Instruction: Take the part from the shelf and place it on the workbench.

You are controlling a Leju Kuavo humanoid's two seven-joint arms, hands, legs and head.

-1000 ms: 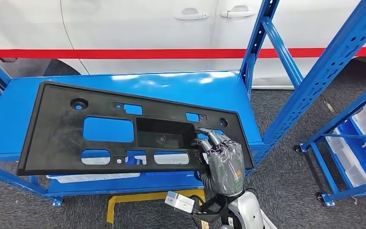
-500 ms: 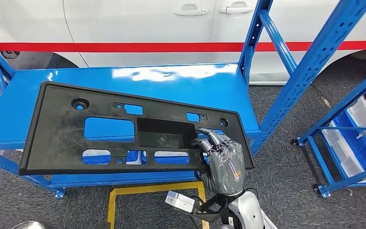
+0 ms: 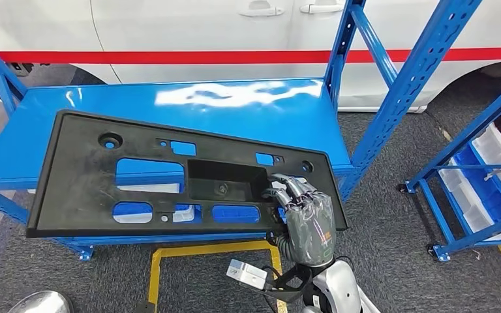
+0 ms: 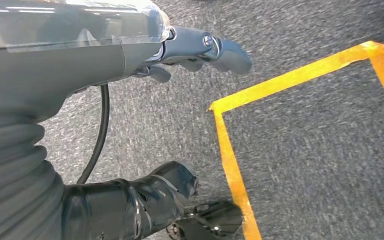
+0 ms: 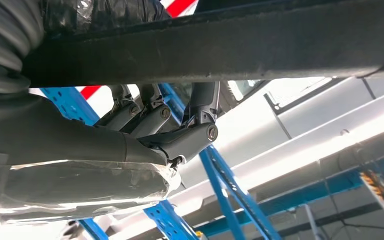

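right hand (image 3: 305, 218) grasps part (image 3: 150, 176) at its right end | long axis runs left over shelf (image 3: 235, 107) | left hand (image 4: 200, 50) hangs released

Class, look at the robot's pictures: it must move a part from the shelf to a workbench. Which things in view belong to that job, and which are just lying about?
Belong to the job:
- black panel, the part
- right hand, gripping the panel's edge
- blue shelf

Just about:
- white car behind the shelf
- second rack with bins
- yellow floor tape
- left hand, holding nothing
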